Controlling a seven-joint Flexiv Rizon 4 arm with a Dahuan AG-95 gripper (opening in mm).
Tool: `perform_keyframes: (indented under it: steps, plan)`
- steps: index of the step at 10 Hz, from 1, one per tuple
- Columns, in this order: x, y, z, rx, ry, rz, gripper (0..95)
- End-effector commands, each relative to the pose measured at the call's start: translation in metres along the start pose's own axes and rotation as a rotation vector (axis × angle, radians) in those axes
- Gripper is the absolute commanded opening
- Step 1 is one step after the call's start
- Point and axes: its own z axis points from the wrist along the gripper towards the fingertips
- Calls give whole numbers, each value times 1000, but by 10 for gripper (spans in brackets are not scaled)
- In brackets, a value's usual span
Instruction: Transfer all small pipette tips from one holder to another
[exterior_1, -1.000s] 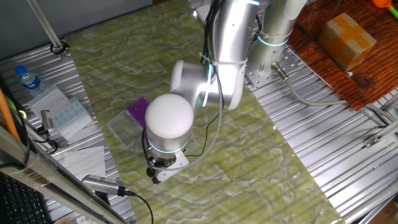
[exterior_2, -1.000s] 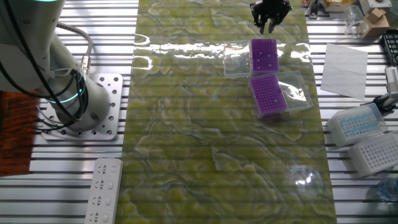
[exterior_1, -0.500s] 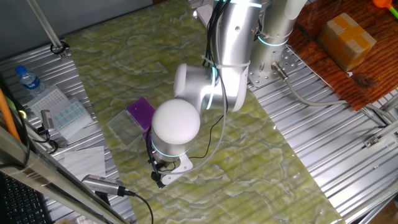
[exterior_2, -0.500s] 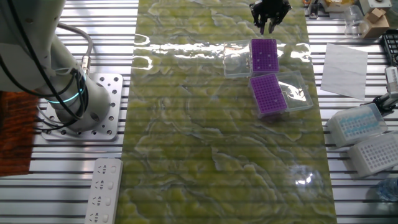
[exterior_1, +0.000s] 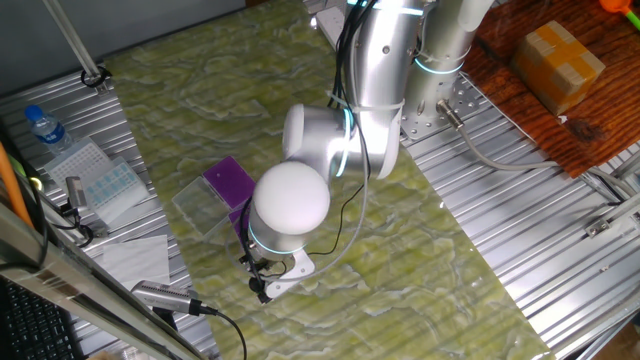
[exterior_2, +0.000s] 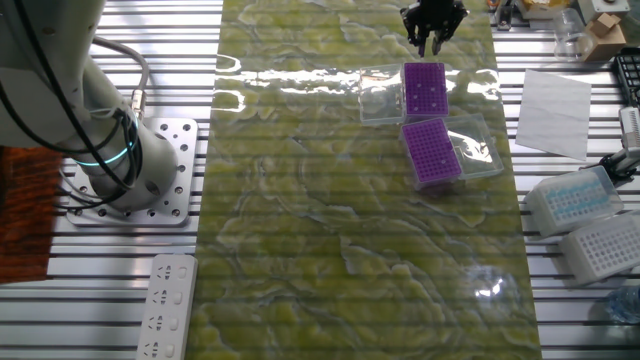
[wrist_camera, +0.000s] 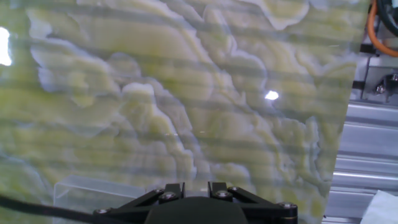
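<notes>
Your claw (exterior_2: 432, 40) is hanging off past the far end of the two purple racks, over bare green mat (exterior_2: 300, 220), not above either rack. In the other fixed view its two fingers look slightly apart with nothing between them, but it's tiny there, so take that loosely. The hand view shows the base and fingers of the claw and the mat, plus a clear plastic edge (wrist_camera: 87, 186) at the bottom.

The tips themselves sit in the purple rack nearer the claw (exterior_2: 425, 90), I think; they'd be pale dots on the purple, and honestly I can't pick them out at this size. The second purple rack (exterior_2: 433, 152) sits just beside it, each one next to a clear lid.

Handling-wise, my guess is these tips weigh nothing, are stiff but thin-walled, and slick plastic, so they'll pop out sideways if you pinch off-centre. Go for the wide collar sticking up above the rack, squeeze lightly, and pull straight up. Tilt and you'll likely drag the whole rack, since it looks light too.
</notes>
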Motion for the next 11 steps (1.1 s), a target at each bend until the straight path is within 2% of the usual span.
perform_keyframes:
  steps: [1, 11]
  plan:
    - [0, 0, 0, 7, 11, -4, 190]
    - [-1, -3, 3, 31, 57, -35, 190]
